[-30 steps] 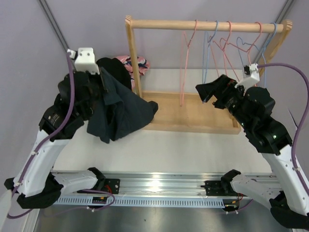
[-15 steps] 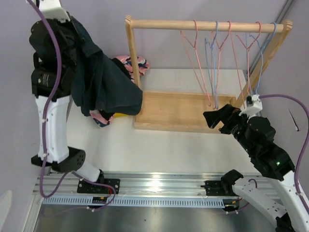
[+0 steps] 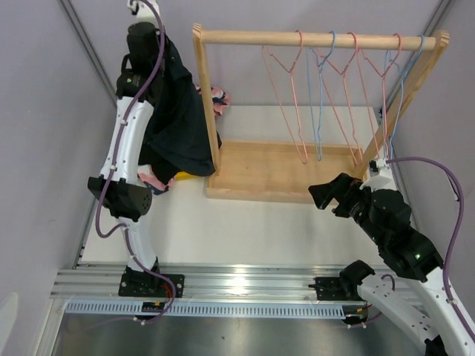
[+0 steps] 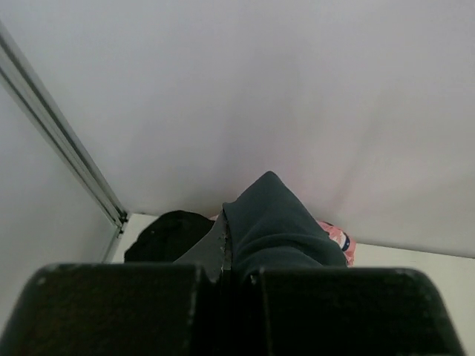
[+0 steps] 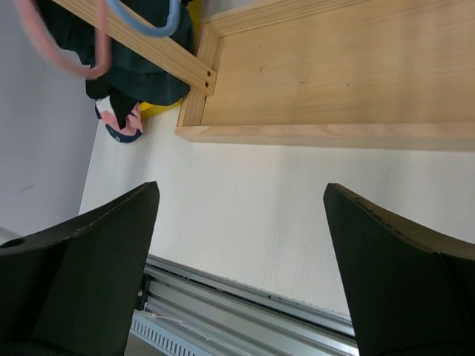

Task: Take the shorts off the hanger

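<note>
My left gripper [image 3: 158, 46] is raised high at the back left, shut on a dark charcoal pair of shorts [image 3: 180, 119] that hangs down beside the rack's left post. In the left wrist view the fingers [image 4: 234, 271] pinch the dark fabric [image 4: 282, 230]. Below it lie a black pair [image 4: 167, 233] and a pink patterned pair [image 3: 217, 96]. Several pink and blue hangers [image 3: 319, 96] hang bare on the wooden rail [image 3: 319, 37]. My right gripper [image 3: 330, 194] is open and empty, low in front of the rack base; the right wrist view shows its gap [image 5: 241, 222] over bare table.
The wooden rack base [image 3: 282, 170] sits mid-table, also in the right wrist view [image 5: 334, 81]. Pink patterned fabric [image 3: 152, 178] and something yellow [image 3: 185, 176] lie at its left corner. The metal rail [image 3: 237, 285] runs along the near edge. Grey walls close both sides.
My left arm has swung to the back left, carrying the dark shorts with it. My right arm has pulled back from the hangers toward the near edge.
</note>
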Controlling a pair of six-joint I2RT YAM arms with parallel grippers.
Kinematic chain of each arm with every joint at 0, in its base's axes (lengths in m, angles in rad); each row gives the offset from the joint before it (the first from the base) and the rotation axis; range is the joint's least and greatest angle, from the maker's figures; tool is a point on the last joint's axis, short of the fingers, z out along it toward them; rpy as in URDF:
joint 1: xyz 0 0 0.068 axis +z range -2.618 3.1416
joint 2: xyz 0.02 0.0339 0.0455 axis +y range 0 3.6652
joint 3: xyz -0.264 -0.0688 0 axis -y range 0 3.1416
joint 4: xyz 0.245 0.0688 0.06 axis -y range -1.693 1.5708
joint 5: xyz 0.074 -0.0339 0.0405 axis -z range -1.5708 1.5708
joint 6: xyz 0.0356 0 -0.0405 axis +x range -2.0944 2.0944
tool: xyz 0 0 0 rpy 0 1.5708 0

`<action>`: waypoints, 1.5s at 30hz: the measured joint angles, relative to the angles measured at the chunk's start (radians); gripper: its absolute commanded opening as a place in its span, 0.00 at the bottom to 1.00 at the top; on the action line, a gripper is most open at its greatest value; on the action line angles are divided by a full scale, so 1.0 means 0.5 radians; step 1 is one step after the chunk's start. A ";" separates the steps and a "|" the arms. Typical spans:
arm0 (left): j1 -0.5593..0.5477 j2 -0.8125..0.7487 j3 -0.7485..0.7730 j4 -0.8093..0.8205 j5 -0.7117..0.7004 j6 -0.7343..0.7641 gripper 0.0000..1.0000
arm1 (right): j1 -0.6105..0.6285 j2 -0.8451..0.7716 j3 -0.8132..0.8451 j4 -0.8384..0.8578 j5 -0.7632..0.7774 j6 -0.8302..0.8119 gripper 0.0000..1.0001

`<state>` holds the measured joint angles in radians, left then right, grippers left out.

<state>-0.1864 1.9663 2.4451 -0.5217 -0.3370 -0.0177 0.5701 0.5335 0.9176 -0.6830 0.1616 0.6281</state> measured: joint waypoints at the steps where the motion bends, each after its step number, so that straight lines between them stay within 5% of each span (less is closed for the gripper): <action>1: 0.000 0.014 -0.078 0.031 -0.002 -0.005 0.18 | 0.000 -0.014 0.000 -0.002 -0.002 0.000 0.99; 2: 0.000 0.013 -0.178 0.063 -0.011 -0.017 0.72 | -0.001 -0.026 0.000 -0.002 -0.002 0.000 0.99; 3: 0.000 0.011 -0.284 0.092 -0.026 -0.029 0.95 | 0.000 -0.038 0.000 -0.003 -0.003 0.000 0.99; 4: 0.001 0.008 -0.393 0.118 -0.044 -0.059 0.99 | 0.000 -0.051 0.001 -0.003 -0.002 0.000 0.99; 13: 0.031 -0.302 -1.170 0.012 -0.093 -0.298 0.99 | 0.000 -0.106 0.099 -0.105 0.011 -0.010 0.99; 26: -0.060 -2.181 -2.250 0.062 0.108 -0.388 0.99 | 0.000 -0.217 0.233 -0.152 -0.056 -0.095 1.00; 34: -0.082 -2.897 -3.107 -0.042 0.369 -0.418 0.99 | -0.001 -0.545 0.023 -0.121 0.066 -0.195 0.99; 40: -0.089 -3.393 -3.406 -0.085 0.429 -0.422 0.99 | -0.001 -0.629 -0.095 -0.116 0.246 -0.230 1.00; 45: -0.104 -3.425 -3.410 -0.086 0.421 -0.458 0.99 | -0.001 -0.588 -0.076 -0.100 0.408 -0.320 1.00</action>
<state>-0.2382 0.2539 0.7403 -0.5648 -0.1265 -0.2466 0.5697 0.2394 0.8799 -0.7330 0.3656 0.4683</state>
